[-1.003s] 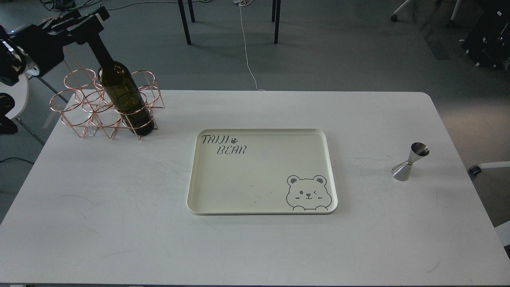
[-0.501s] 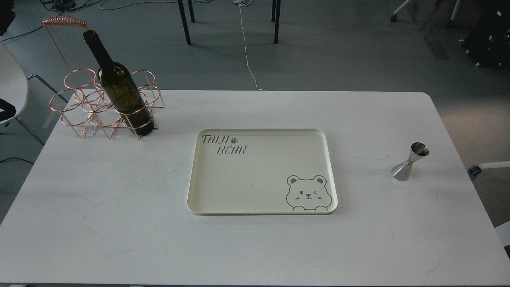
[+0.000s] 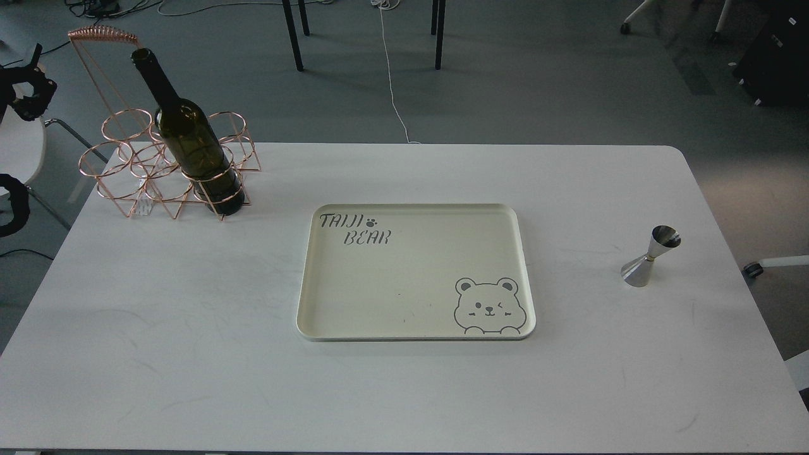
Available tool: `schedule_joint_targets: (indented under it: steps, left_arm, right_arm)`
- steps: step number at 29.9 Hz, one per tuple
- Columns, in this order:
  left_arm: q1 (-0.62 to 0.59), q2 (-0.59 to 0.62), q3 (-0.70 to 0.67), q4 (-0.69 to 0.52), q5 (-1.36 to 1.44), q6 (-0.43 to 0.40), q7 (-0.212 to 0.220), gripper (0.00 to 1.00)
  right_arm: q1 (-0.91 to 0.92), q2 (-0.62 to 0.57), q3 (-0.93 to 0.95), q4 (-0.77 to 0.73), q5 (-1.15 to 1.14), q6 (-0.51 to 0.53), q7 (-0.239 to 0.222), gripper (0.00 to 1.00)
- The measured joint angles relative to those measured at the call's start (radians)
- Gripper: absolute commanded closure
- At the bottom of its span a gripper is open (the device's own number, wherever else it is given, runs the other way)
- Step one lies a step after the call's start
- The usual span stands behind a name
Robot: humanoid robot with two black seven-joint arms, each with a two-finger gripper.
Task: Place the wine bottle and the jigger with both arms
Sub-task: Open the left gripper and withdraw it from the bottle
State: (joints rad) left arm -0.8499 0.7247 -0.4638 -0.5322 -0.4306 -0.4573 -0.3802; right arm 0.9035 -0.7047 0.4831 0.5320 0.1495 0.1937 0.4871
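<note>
— What's the surface like, and the room around it?

— A white table (image 3: 189, 354), faintly scuffed, with rounded far corners. A cream tray (image 3: 414, 332) printed "TAIJI BEAR" and a bear's face lies at its middle. Beyond is grey floor, with black chair legs (image 3: 294, 35), a white cable (image 3: 392, 82) and a white chair (image 3: 22, 148) by my left arm.

— Where are the task's things from your gripper?

— My left gripper (image 3: 28, 85) shows only at the left edge. The wine bottle (image 3: 189, 142) stands to its right and a little nearer me, in a ring of the copper wire rack (image 3: 126, 170), apart from the gripper. The jigger (image 3: 651, 256) stands far off to the right, beyond the tray, wide cone down.

— Fingers apart or together?

— I cannot tell: it is small, dark and cut by the frame. My right gripper is out of sight.
</note>
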Motion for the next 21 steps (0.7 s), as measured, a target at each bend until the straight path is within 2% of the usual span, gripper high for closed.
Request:
schedule_joint_targets:
  steps: [6,12,21]
  left_arm:
    - [0.017,-0.098,-0.028,0.126,-0.014,-0.031,0.016,0.02]
    - [0.069,-0.159,-0.138,0.160,-0.014,-0.032,0.054,0.02]
    - [0.082,-0.169,-0.151,0.162,0.000,-0.032,0.055,0.02]
  right_arm:
    - [-0.024,0.103,0.014,-0.101,0.060,0.085,-0.056,0.01]
    - [-0.063,0.179,0.041,-0.155,0.152,0.119,-0.110,0.01]
    - [-0.090,0.209,0.035,-0.158,0.155,0.141,-0.117,0.01]
